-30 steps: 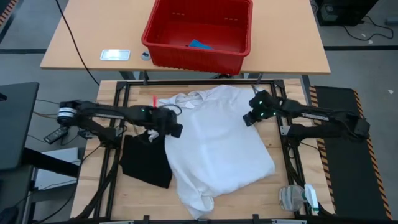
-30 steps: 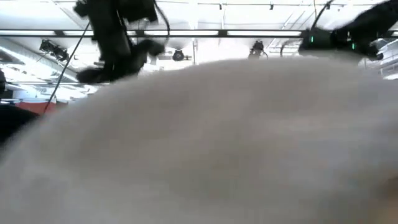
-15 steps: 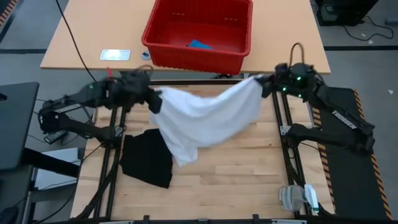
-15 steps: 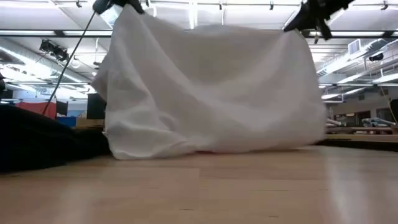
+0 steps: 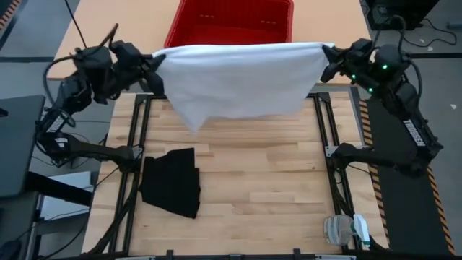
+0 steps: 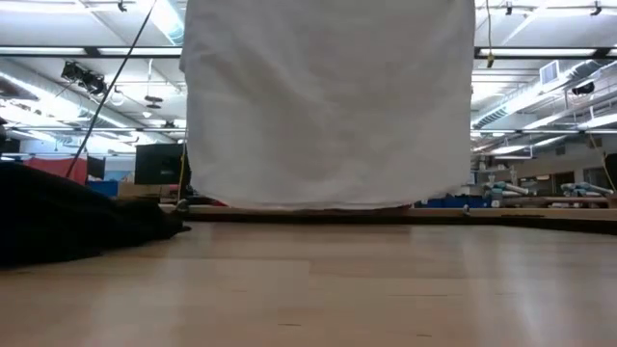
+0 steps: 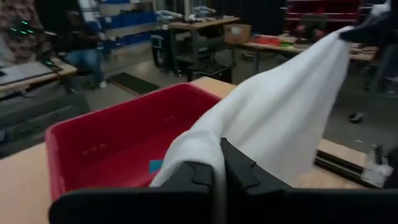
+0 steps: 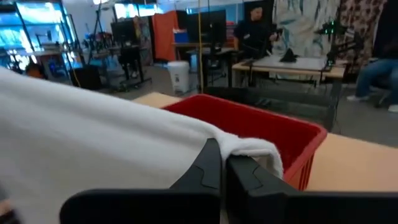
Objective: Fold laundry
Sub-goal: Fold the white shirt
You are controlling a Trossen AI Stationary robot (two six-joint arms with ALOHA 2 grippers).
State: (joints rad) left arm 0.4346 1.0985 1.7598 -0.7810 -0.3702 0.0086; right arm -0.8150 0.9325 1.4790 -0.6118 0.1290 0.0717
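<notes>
A large white T-shirt (image 5: 238,79) hangs spread between my two grippers over the table's far edge. Its lower hem (image 6: 328,202) is clear of the tabletop. My left gripper (image 5: 157,63) is shut on its left upper end and my right gripper (image 5: 326,63) on its right upper end. A black garment (image 5: 172,182) lies crumpled flat on the table at the near left. A small bright blue piece (image 7: 155,165) lies on the floor of the red basket (image 7: 93,155). My left gripper pinches the T-shirt's upper edge at its left end (image 7: 208,140) between its two fingers, which lie about level. The cloth is bunched there; how many layers, I cannot tell. The shirt hangs below, clear of the table. My right gripper pinches the T-shirt's upper edge at its right end (image 8: 245,148) between its two level fingers, where the cloth is bunched into a roll. The top edge (image 5: 238,48) runs nearly straight to the other gripper, and the shirt hangs below it.
The red basket (image 5: 180,29) stands on a second table beyond the far edge, partly behind the shirt. A pale grey object (image 5: 343,230) sits at the near right corner. Bare wood lies open in the table's middle (image 5: 260,180). People sit in the room beyond.
Both grippers have risen, moved toward the far edge and apart, tipping from pointing down to about level. The T-shirt, which lay loosely flat on the table, has been lifted clear and spread out, and now hangs flat with its top edge drawn straight. The black garment has stayed put.
</notes>
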